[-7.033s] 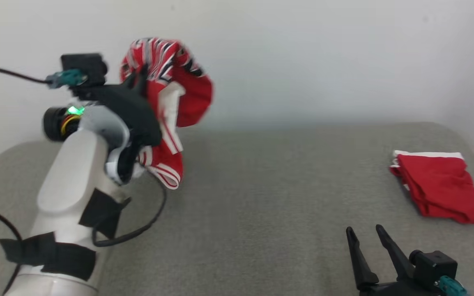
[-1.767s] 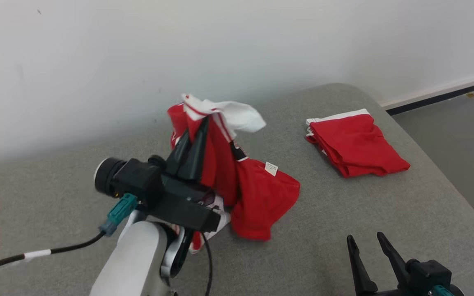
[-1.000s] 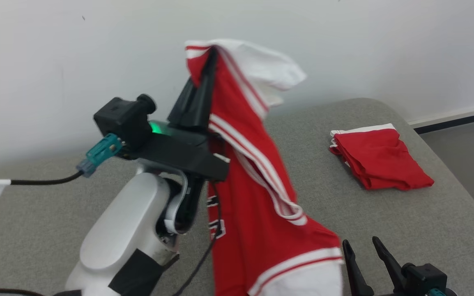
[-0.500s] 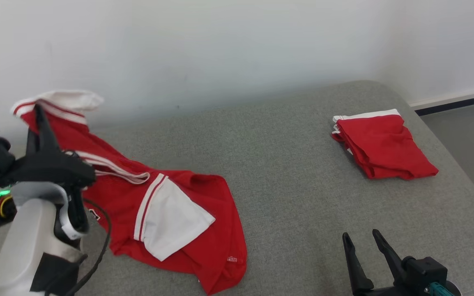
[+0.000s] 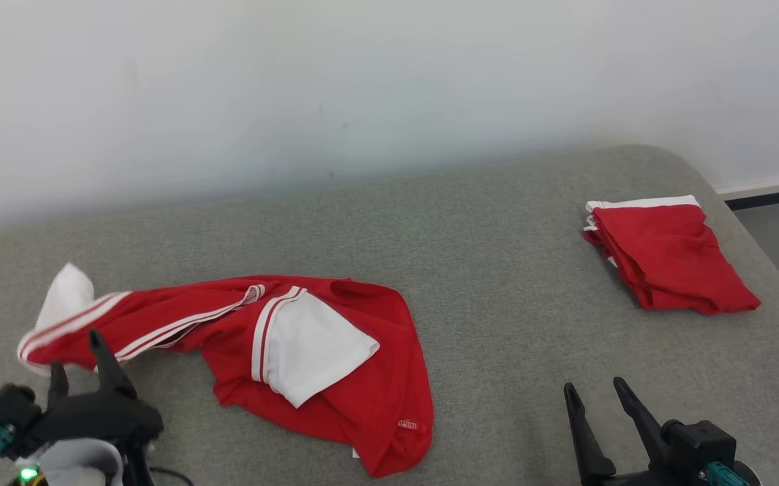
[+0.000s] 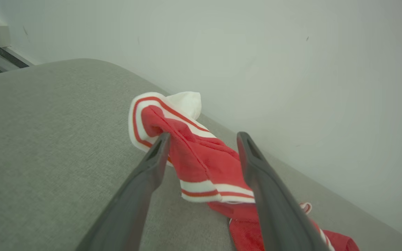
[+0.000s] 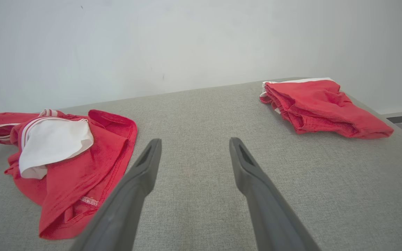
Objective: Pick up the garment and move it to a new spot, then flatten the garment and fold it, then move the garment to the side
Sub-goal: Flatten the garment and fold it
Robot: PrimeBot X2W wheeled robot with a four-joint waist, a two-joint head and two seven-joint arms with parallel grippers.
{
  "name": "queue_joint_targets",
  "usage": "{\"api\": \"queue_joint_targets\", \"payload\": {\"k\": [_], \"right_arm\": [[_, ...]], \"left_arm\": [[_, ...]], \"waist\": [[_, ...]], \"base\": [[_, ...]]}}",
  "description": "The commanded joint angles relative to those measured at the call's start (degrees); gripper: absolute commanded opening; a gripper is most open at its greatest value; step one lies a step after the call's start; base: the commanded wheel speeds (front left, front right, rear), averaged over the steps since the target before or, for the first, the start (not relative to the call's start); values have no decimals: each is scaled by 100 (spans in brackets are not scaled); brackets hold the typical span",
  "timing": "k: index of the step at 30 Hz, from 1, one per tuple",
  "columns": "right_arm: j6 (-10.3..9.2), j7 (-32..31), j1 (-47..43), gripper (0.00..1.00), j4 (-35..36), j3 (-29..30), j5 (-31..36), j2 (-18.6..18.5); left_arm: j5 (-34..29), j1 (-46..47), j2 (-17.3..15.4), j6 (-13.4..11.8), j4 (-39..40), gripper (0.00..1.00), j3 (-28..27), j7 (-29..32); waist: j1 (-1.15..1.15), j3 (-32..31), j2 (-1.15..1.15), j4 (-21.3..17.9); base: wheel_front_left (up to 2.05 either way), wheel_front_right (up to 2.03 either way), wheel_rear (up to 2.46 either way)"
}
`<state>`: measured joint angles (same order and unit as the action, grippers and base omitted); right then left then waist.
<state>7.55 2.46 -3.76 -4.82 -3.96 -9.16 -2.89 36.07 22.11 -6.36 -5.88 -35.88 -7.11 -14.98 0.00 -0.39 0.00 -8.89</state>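
On the left of the bench [image 5: 497, 270] the garment [image 5: 335, 364] is lying crumpled, left claw [image 6: 204, 135] gaping empty astride its striped end [image 6: 159, 111], right claw [image 5: 593, 385] idling open; flattening is calling for drawing opposite corners apart.

The red-and-white garment [image 6: 204, 164] was cut off at the lower right edge of the left wrist view, with the left gripper's [image 6: 204, 135] dark fingers [image 6: 258, 174] covering part of it. In the head view, the label [image 5: 408, 424] at its hem was too small to read, and the bottom edge cropped the right gripper's [image 5: 593, 385] body.
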Motion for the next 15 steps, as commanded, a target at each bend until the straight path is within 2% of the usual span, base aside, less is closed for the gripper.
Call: {"api": "queue_joint_targets", "payload": {"k": [1, 6, 9, 10, 11, 14, 15], "right_arm": [[-14, -17, -66, 100, 13, 0, -20, 1], [-14, -11, -103, 100, 4, -30, -53, 1], [-14, -39, -114, 100, -39, -81, -72, 3], [-14, -39, -114, 100, -39, -81, -72, 3], [-14, -107, -88, 100, -96, -130, -88, 2], [-14, -325, 15, 100, -227, -266, -142, 2], [-14, -325, 15, 100, -227, -266, -142, 2]], "left_arm": [[87, -172, 2, 59, -93, 100, -10, 65], [73, -566, -91, 241, -143, 100, 25, 78], [-65, -730, -141, 503, 102, 100, 111, 19], [-65, -730, -141, 503, 102, 100, 111, 19], [-229, -936, -68, 761, 469, 100, 239, -10], [-701, -1384, 110, 997, 1643, 100, 308, -22], [-701, -1384, 110, 997, 1643, 100, 308, -22]], "waist": [[0, -103, 0, 183], [0, -194, 0, 427], [0, -232, 0, 583], [0, -232, 0, 583], [0, -255, 0, 696], [0, -273, 0, 885], [0, -273, 0, 885]], "base": [[0, 0, 0], [0, 0, 0], [0, 0, 0], [0, 0, 0], [0, 0, 0], [0, 0, 0], [0, 0, 0]]}}
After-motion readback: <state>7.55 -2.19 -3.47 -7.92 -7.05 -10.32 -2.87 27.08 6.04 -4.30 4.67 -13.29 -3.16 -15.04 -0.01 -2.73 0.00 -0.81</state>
